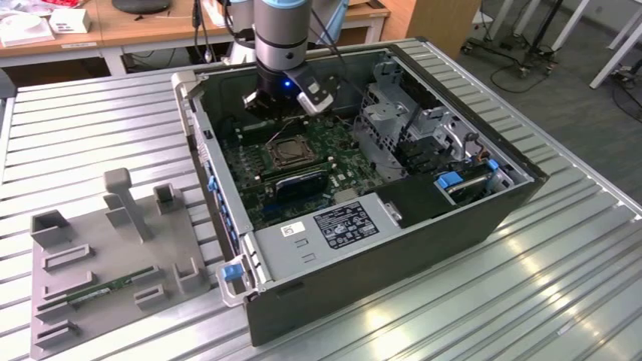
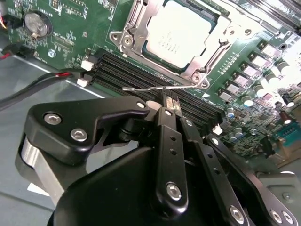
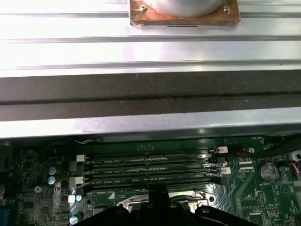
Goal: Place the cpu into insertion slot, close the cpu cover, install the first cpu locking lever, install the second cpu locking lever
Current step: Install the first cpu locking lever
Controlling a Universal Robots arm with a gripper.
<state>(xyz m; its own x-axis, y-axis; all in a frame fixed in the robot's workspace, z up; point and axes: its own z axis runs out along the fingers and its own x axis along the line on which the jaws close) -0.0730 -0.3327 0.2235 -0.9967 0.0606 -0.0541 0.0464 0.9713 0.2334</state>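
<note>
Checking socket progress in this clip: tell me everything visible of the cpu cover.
The cpu cover is a thin silvery metal frame lying flat around the cpu, whose pale top shows through its square cut-out. Screws sit at its corners. Black memory slots run beside it on the green board. A thin lever rod crosses just off one edge, by the gripper.

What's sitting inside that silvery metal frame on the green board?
The cpu, its pale metal top showing through the cut-out of the cpu cover. Whatever lies beneath the chip is covered by it.
</note>
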